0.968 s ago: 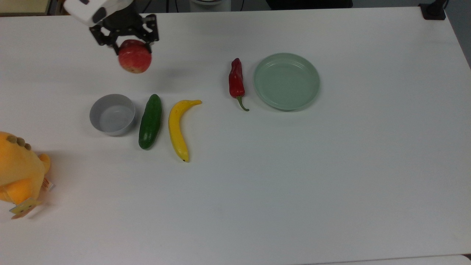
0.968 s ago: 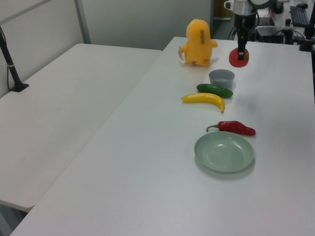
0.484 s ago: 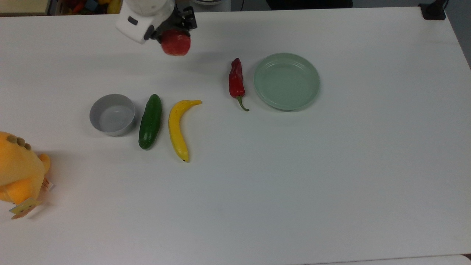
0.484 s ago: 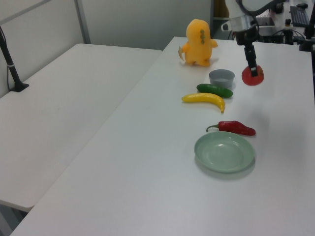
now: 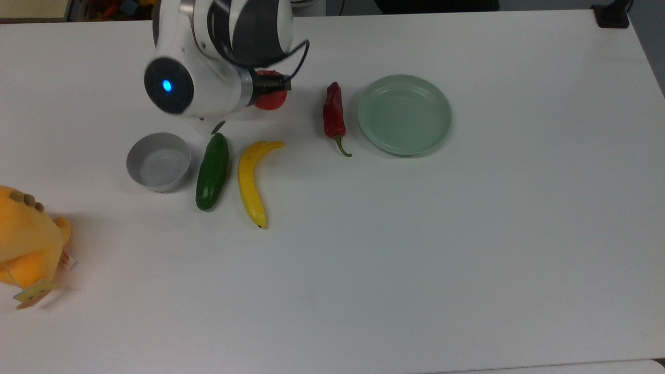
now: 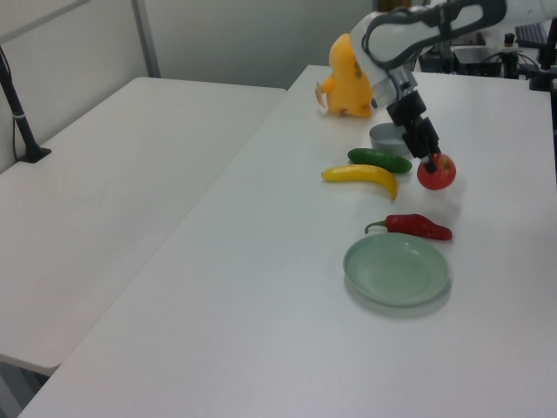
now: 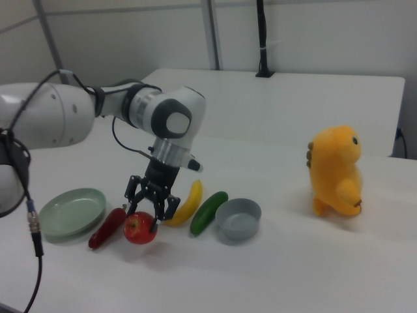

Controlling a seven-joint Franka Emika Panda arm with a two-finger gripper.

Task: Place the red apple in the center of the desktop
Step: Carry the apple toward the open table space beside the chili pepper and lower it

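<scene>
Red apple (image 7: 140,229) is clamped in gripper (image 7: 148,214) jaws, low over desktop (image 5: 415,249), beside chili pepper (image 5: 333,115).

The top view looks almost straight down from high above the surface (image 5: 467,259), taking in nearly all of it. The left view stands at one short end, near the green plate (image 6: 397,269), and looks along the row of things toward the yellow plush toy (image 6: 351,76) at the far end. The right view sits low and close at a long edge, facing across. All three views share the plate, red chili pepper (image 7: 108,227), banana (image 5: 251,182), cucumber (image 7: 208,212) and grey bowl (image 5: 158,161).
</scene>
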